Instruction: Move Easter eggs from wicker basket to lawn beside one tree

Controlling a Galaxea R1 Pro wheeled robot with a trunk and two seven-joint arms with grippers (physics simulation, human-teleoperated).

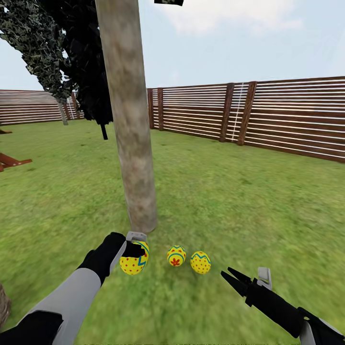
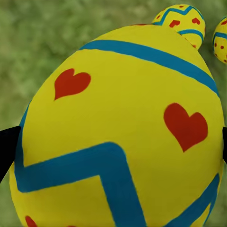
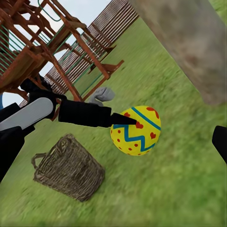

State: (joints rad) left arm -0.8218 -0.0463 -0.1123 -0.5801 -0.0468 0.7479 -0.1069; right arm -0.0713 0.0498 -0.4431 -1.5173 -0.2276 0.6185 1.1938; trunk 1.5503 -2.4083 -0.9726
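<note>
The yellow Easter egg with blue-green zigzag bands and red hearts [image 1: 134,261] sits clamped between the black fingers of the left gripper [image 1: 135,249], just above the mottled green lawn [image 1: 230,201] and close to the foot of the thick grey-beige tree trunk [image 1: 130,115]. Beside it, two more yellow painted eggs lie on the grass in a row: the middle egg with a red flower mark [image 1: 176,256] and the outer egg with red dots [image 1: 201,262], near each other but apart. No writing or label can be read anywhere.

The left wrist view is taken up by the held egg [image 2: 118,132], so close that only dark slivers of the fingers [image 2: 7,146] show at its sides; the tops of the other two eggs [image 2: 182,21] peek past it, cut off. The trunk's crown runs out of the head view at the top.

The right wrist view gives the held egg [image 3: 135,131] from the side, with the finger [image 3: 120,119] pressed on it, and also the round tan-brown open-weave wicker basket [image 3: 71,169] lying tilted on the grass (its inside is hidden from here), with a wooden playset [image 3: 42,42] behind.

The right gripper [image 1: 233,278] hangs above the grass with its jaws spread, holding nothing. A brown slatted wooden fence [image 1: 287,120] bounds the lawn.
</note>
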